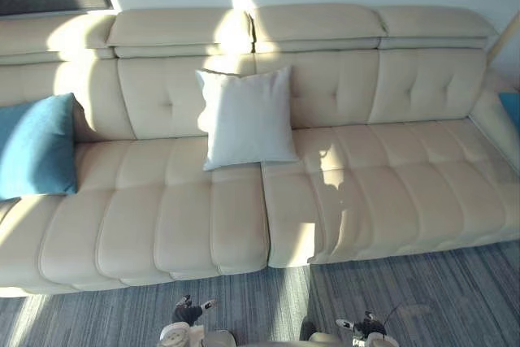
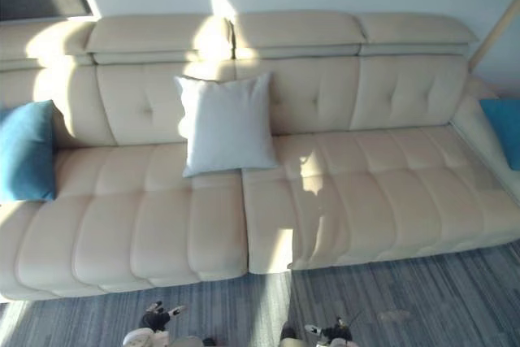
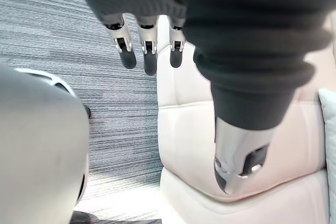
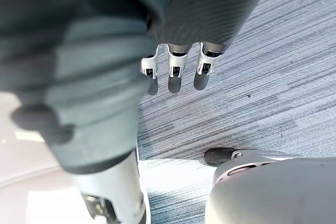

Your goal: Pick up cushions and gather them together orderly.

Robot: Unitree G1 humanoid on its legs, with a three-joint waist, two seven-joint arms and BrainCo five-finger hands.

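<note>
Left hand (image 3: 148,45), right hand (image 4: 176,74): fingers straight, empty; grey carpet (image 1: 406,298); white cushion (image 1: 246,117) on beige sofa (image 1: 390,184).

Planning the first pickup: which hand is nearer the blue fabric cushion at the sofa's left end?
Left. The left hand hangs low before the cream sofa, right of the blue fabric cushion; the right hand hangs farther right.

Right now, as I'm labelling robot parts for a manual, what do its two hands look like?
The left hand and right hand match: slim silver fingers with rounded dark tips, a silver thumb set apart, and a dark ribbed cover over the hand's back and wrist.
</note>
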